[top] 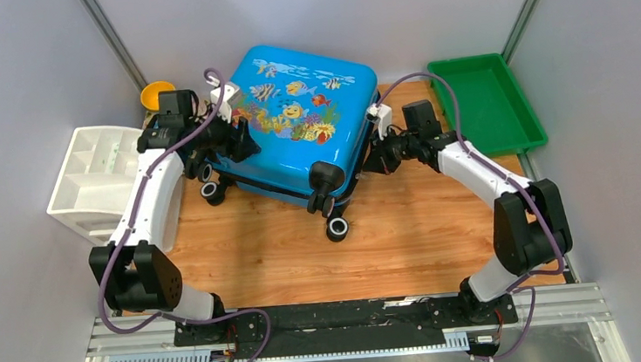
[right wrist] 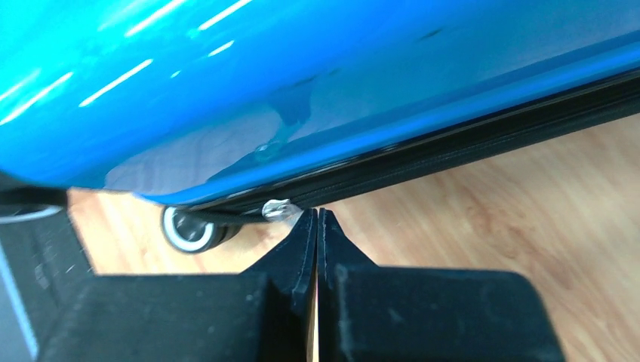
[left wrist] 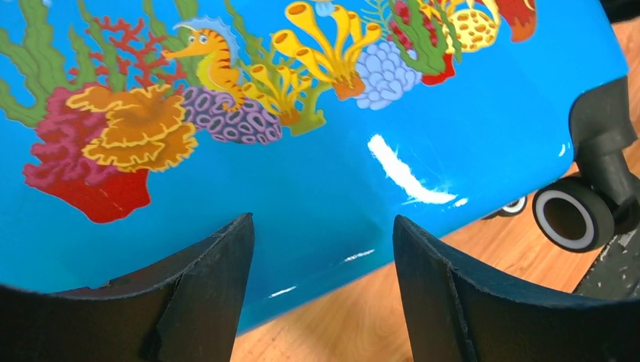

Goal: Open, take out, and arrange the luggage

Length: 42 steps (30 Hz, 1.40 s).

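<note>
Closed luggage flat on the table, printed shell up, between the arms, within reach of both. Left gripper spread apart beside the shell's side, seemingly to steady it. Right gripper pinched together at the zip seam, tips touching a silver pull, likely to drag the zip open; actual grip on it not discernible. Counted: one luggage, two grippers, one tray, one organiser, one yellow bowl.
</note>
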Motion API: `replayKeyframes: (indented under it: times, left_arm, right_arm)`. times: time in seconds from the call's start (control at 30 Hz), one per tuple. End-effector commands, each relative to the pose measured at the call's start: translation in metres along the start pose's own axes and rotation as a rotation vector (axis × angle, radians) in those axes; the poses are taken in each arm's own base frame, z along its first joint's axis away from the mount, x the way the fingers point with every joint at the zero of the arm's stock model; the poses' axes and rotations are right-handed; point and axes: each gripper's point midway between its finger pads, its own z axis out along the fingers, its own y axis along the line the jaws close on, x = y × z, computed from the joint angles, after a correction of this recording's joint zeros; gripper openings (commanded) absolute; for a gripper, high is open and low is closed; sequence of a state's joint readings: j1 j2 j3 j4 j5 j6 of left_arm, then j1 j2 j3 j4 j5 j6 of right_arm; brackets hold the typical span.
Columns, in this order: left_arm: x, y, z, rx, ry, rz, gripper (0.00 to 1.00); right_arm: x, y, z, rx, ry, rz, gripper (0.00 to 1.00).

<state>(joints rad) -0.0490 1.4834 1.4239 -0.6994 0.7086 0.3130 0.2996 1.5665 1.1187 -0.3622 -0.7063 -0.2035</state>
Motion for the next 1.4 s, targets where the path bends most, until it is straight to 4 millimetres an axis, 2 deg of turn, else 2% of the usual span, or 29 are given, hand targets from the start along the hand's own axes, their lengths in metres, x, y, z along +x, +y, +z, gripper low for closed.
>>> replayKeyframes:
  times: [0.0,0.07,0.13,0.2,0.23,0.27,0.3,0.37,0.57,0.63,0.7,0.73,0.93,1.03,1.07,1.13,1.2,1.23,1.27,1.37]
  left_arm:
    - [0.057,-0.011,0.001,0.028,0.163,-0.101,0.75]
    - [0.069,-0.006,0.001,-0.006,0.195,-0.102,0.75]
    - [0.07,0.001,0.001,-0.032,0.191,-0.091,0.75]
    - [0.069,0.004,0.001,-0.039,0.181,-0.091,0.75]
    - [0.068,0.005,0.003,-0.035,0.179,-0.09,0.75]
    - [0.066,0.006,0.003,-0.037,0.175,-0.085,0.75]
    - [0.065,0.007,0.003,-0.037,0.173,-0.082,0.75]
    - [0.063,0.009,0.005,-0.035,0.168,-0.077,0.75]
    - [0.056,0.011,0.009,-0.017,0.159,-0.066,0.75]
    - [0.057,0.013,0.01,-0.02,0.166,-0.068,0.75]
    - [0.054,0.015,0.01,-0.023,0.164,-0.067,0.75]
    - [0.053,0.016,0.01,-0.023,0.164,-0.068,0.75]
    - [0.052,0.019,0.01,-0.038,0.171,-0.067,0.75]
    - [0.055,0.023,0.01,-0.053,0.183,-0.069,0.75]
    - [0.056,0.024,0.01,-0.059,0.186,-0.072,0.75]
    - [0.062,0.031,0.011,-0.075,0.2,-0.103,0.75]
    - [0.062,0.035,0.011,-0.084,0.198,-0.147,0.75]
    - [0.065,0.044,0.009,-0.092,0.193,-0.181,0.74]
    - [0.065,0.048,0.008,-0.101,0.189,-0.211,0.73]
    - [0.067,0.061,0.008,-0.128,0.181,-0.245,0.72]
  right_arm:
    - [-0.031,-0.028,0.002,0.16,-0.1,-0.081,0.0]
    - [-0.025,-0.02,0.004,0.112,-0.074,-0.08,0.0]
    - [-0.022,-0.007,0.005,0.024,-0.055,-0.112,0.0]
    - [-0.008,0.004,0.005,-0.042,0.004,-0.088,0.0]
    - [-0.007,0.008,0.005,-0.078,0.015,-0.097,0.1]
    - [0.0,0.012,0.004,-0.096,0.041,-0.079,0.24]
    - [0.003,0.013,0.004,-0.107,0.044,-0.076,0.52]
    - [0.005,0.012,0.0,-0.123,0.034,-0.083,0.64]
    - [0.012,0.009,-0.001,-0.192,0.066,-0.079,0.71]
    - [0.02,0.01,0.005,-0.237,0.095,-0.041,0.72]
    - [0.017,0.009,0.01,-0.258,0.098,-0.014,0.73]
    - [0.023,0.01,0.015,-0.286,0.112,0.02,0.72]
    - [0.022,0.015,0.024,-0.355,0.1,0.12,0.67]
    - [0.017,0.019,0.024,-0.377,0.078,0.144,0.5]
    - [0.015,0.02,0.023,-0.377,0.073,0.144,0.4]
    - [0.012,0.022,0.021,-0.383,0.065,0.138,0.33]
    - [0.009,0.025,0.017,-0.383,0.056,0.127,0.22]
    - [0.01,0.026,0.016,-0.38,0.056,0.124,0.17]
    - [0.01,0.027,0.015,-0.377,0.055,0.118,0.03]
    - [0.012,0.026,0.011,-0.338,0.053,0.093,0.0]
